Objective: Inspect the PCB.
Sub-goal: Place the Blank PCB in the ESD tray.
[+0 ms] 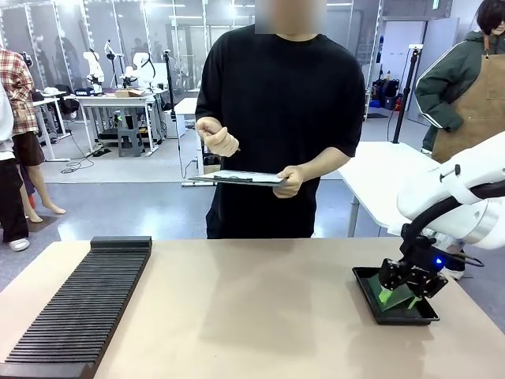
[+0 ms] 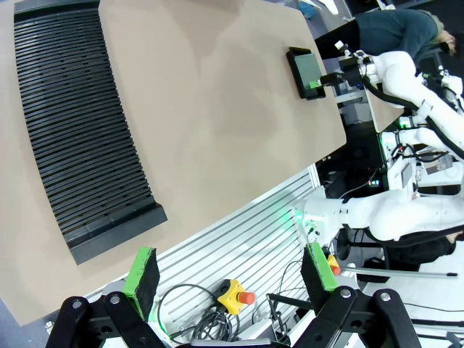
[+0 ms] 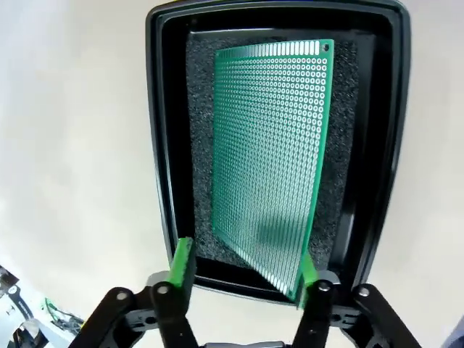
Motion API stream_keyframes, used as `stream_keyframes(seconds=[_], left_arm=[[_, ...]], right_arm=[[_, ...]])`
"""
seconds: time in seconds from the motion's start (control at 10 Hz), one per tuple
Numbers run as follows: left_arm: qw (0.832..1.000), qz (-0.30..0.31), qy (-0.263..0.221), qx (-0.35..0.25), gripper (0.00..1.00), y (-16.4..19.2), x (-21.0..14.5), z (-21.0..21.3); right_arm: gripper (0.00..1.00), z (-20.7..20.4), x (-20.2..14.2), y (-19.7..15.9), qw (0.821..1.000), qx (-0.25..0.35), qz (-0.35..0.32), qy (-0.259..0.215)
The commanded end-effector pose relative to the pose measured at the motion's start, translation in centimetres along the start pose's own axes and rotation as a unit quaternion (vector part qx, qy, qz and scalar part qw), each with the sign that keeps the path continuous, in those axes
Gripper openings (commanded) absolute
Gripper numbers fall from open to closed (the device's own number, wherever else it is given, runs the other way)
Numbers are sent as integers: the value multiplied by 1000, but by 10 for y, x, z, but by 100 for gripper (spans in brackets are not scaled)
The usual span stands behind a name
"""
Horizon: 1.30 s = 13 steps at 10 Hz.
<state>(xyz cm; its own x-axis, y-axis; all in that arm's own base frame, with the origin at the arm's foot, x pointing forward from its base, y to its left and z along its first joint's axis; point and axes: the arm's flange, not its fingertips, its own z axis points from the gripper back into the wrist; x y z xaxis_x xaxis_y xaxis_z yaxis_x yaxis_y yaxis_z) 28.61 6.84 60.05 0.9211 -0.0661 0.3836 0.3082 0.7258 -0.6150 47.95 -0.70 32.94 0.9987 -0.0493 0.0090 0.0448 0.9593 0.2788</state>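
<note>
The green PCB [image 3: 272,152], dotted with fine holes, rests tilted inside the black shallow tray [image 3: 165,145]. Its near right corner leans against my right gripper's right pad [image 3: 307,274], while the left pad [image 3: 181,262] stands a little apart from the board's edge. My right gripper [image 3: 245,270] is open around the board's near end. In the front view this gripper [image 1: 398,288] hangs low over the tray [image 1: 364,284] at the table's right, with the PCB [image 1: 392,298] slanted under it. My left gripper [image 2: 230,275] is open and holds nothing, high above the table's near edge.
A long black slotted rack [image 1: 79,304] lies along the table's left side. Across the table a person stands holding a clipboard with paper [image 1: 237,178] in one hand, the other hand raised. Bare tabletop [image 1: 252,308] spreads between rack and tray.
</note>
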Motion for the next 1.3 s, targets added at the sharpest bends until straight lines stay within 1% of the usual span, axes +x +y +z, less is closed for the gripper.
stream_keyframes(seconds=[0.0, 0.1, 0.2, 0.3, 0.4, 0.5, 1.2], left_arm=[[1000, 1, 4, 3, 100, -2, 3, 2], [1000, 1, 4, 3, 100, -2, 3, 2], [1000, 1, 4, 3, 100, -2, 3, 2], [1000, 1, 4, 3, 100, -2, 3, 2], [1000, 1, 4, 3, 100, -2, 3, 2], [1000, 1, 4, 3, 100, -2, 3, 2], [1000, 1, 4, 3, 100, -2, 3, 2]], right_arm=[[87, 14, -12, 11, 999, -42, -21, 5], [96, 20, -16, 12, 997, -64, -30, 10], [100, 27, -21, 13, 997, -75, -35, 8], [100, 32, -24, 13, 996, -79, -37, 6], [100, 32, -22, 13, 997, -71, -27, 19], [100, 26, -16, 8, 998, -63, -22, 3], [100, 26, -16, 8, 998, -63, -22, 3]])
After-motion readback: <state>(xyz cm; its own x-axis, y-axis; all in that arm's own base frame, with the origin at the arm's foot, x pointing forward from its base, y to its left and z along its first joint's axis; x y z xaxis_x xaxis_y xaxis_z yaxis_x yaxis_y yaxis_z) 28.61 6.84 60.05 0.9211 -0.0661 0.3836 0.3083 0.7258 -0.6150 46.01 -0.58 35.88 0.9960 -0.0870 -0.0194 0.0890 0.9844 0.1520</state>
